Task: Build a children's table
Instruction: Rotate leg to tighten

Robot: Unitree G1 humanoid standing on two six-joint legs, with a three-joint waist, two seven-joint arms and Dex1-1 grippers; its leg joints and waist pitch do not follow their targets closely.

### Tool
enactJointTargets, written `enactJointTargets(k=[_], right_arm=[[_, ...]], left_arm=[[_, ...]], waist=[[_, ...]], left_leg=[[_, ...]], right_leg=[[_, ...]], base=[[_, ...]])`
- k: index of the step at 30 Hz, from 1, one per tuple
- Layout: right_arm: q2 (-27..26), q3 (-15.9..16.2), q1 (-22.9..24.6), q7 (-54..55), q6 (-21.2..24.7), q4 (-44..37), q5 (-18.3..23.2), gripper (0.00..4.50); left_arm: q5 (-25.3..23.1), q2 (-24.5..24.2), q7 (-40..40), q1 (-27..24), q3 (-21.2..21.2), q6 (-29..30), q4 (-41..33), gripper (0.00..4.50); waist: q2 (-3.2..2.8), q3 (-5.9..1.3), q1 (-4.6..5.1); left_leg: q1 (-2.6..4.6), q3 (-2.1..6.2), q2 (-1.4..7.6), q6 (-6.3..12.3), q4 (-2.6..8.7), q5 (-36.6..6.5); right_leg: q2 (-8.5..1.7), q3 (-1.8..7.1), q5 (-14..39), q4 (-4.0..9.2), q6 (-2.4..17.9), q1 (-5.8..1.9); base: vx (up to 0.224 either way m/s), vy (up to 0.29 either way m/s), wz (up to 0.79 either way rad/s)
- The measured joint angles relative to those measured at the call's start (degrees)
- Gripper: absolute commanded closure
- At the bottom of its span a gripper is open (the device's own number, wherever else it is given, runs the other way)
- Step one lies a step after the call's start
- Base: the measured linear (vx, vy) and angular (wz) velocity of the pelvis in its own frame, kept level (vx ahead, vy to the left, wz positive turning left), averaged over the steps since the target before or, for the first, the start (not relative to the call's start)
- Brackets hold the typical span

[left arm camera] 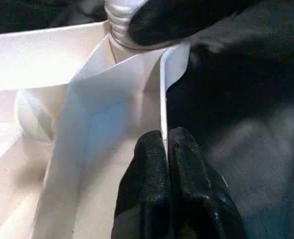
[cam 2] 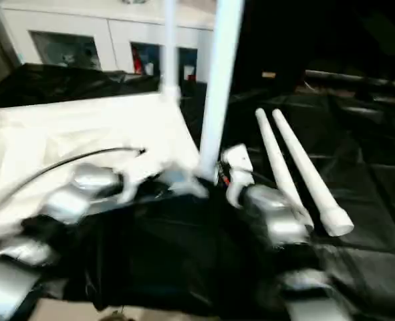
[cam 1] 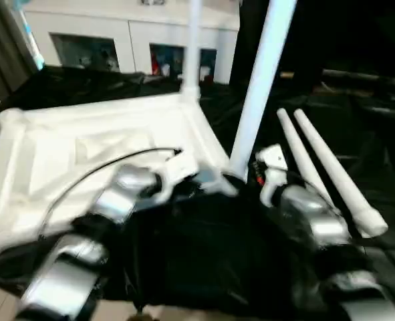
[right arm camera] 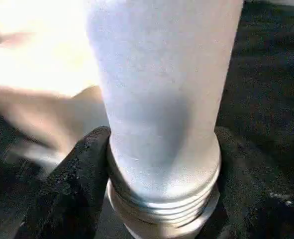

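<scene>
Nearest to us, our two silver forearms reach forward over the black-draped worktop (cam 1: 204, 267). We can read no label or writing anywhere.

Our left gripper (left arm camera: 165, 144) points toward the near right corner of the large white plastic table top (cam 1: 83, 154), which lies ribbed side up on the left half of the worktop. Its black fingers (left arm camera: 147, 179) are pressed together on the thin upright edge of the top's side wall, pinching it.

Our right gripper (right arm camera: 161, 164) comes in from the right at the same corner. Its fingers (right arm camera: 72, 184) stand apart on either side of a long white tapered tube leg (cam 1: 260, 87), touching it just above the threaded ridges at its foot. That leg rises steeply from the corner socket, leaning slightly right.

A second white leg (cam 1: 192, 47) stands upright at the top's far right corner. Two more white tapered legs (cam 1: 331, 174) lie side by side on the black cloth to the right.

Behind the worktop stands a white cabinet (cam 1: 130, 33) with glass-fronted openings.
</scene>
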State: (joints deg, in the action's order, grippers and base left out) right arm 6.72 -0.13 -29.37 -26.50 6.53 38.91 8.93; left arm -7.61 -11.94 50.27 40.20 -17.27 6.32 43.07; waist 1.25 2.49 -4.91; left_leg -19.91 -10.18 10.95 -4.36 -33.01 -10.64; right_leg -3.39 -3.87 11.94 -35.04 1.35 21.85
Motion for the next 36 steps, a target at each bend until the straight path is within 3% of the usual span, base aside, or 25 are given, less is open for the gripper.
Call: enactJointTargets(k=[6,8,11,18,22,24,30,36], right_arm=[[-5.7,-1.7,-2.6,13.8,-1.4,3.3,-2.1,1.75],[-5.8,-1.6,-2.5,13.6,-3.1,4.0,-3.0,1.20],[-5.7,-1.4,-2.5,12.8,-3.9,4.6,-3.5,0.84],[3.2,4.8,0.3,-5.7,-4.6,0.2,-4.6,0.71],[7.1,5.7,1.2,-13.1,-4.5,-2.1,-4.2,0.71],[10.7,6.2,3.0,-20.5,-3.6,-5.0,-2.1,0.71],[13.3,6.9,4.0,-30.0,-1.5,-7.9,0.7,0.71],[13.2,7.5,4.6,-32.2,-0.6,-9.0,1.6,0.71]], left_arm=[[-1.3,3.8,-6.0,2.0,0.1,1.2,3.5,4.50],[-1.3,3.8,-5.9,2.0,0.1,1.2,3.5,4.50],[-1.3,3.6,-5.2,2.0,0.1,0.8,3.5,4.50],[0.3,-1.0,2.8,0.3,0.2,-3.6,1.4,4.50],[0.9,-3.0,6.3,-0.6,0.4,-4.9,0.0,4.50],[2.0,-5.3,10.4,-2.4,0.3,-6.1,-2.4,4.50],[4.2,-8.4,17.8,-4.7,0.5,-6.9,-5.8,4.50],[5.2,-9.8,20.2,-5.9,0.5,-6.7,-7.6,4.50]], waist=[[-0.19,-0.20,-0.05],[-0.22,-0.22,-0.06],[-0.24,-0.21,-0.07],[-0.26,-0.17,-0.09],[-0.28,-0.14,-0.23],[-0.29,-0.12,-0.37],[-0.35,-0.06,-0.43],[-0.34,-0.06,-0.47]], left_leg=[[0.04,0.00,-0.01,0.00,0.04,0.0],[0.03,0.00,-0.01,0.00,0.06,0.0],[-0.03,0.00,0.00,0.00,0.08,0.0],[-0.10,0.00,0.00,0.06,0.46,0.0],[-0.16,-0.01,0.00,0.19,0.53,0.0],[-0.16,-0.01,0.00,0.30,0.52,0.0],[-0.16,-0.02,0.01,0.28,0.48,0.0],[-0.17,-0.02,0.02,0.25,0.45,0.0]], right_leg=[[0.00,0.01,-0.1,-0.01,0.0,-0.02],[0.00,0.01,-0.1,0.00,0.0,-0.01],[0.00,0.00,-0.2,0.00,0.2,0.02],[0.02,-0.08,0.0,0.07,0.1,0.15],[0.02,-0.12,0.1,0.09,0.2,0.23],[0.02,-0.12,0.2,0.11,0.2,0.24],[0.02,-0.13,0.2,0.07,0.2,0.33],[0.02,-0.13,0.2,0.03,0.2,0.39]], base=[[0.000,0.000,0.00],[0.000,0.000,0.00],[0.000,0.000,0.00],[0.000,0.000,0.00],[0.000,0.000,0.00],[0.000,0.000,0.00],[0.000,0.000,0.00],[0.000,0.000,0.00]])
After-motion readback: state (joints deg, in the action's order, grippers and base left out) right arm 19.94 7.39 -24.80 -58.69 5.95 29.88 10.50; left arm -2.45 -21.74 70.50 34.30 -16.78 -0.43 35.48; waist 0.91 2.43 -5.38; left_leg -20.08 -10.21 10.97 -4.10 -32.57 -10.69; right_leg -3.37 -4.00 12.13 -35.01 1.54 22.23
